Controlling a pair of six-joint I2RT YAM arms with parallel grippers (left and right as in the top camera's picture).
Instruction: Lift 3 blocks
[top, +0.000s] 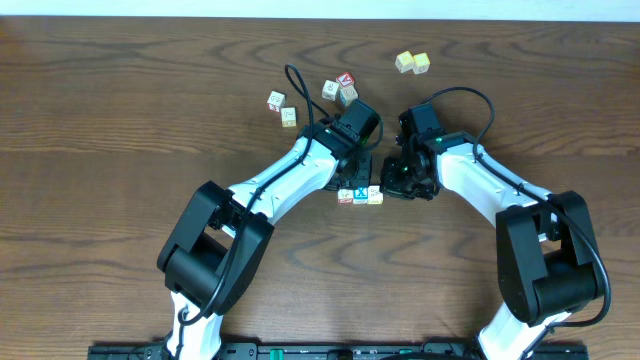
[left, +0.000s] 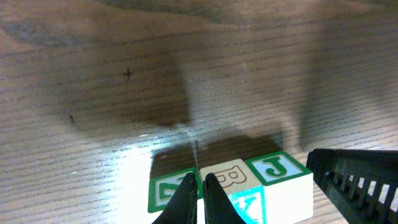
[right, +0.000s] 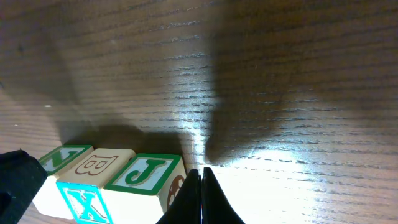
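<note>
Your left claw (left: 200, 186) is clenched on nothing, its tips down at the left part of the row of three small wooden letter cubes (top: 360, 195). Your right claw (right: 200, 180) is clenched empty too, just beside the green-lettered J cube (right: 146, 174) at the other end. The row lies between both arms on the dark, wood-grained surface (top: 120, 120), but I judge no squeeze from both ends is in hand. A lift from both ends would need even inward pressure and a level, matched rise, since these smooth, square-edged painted cubes could buckle out of line.
</note>
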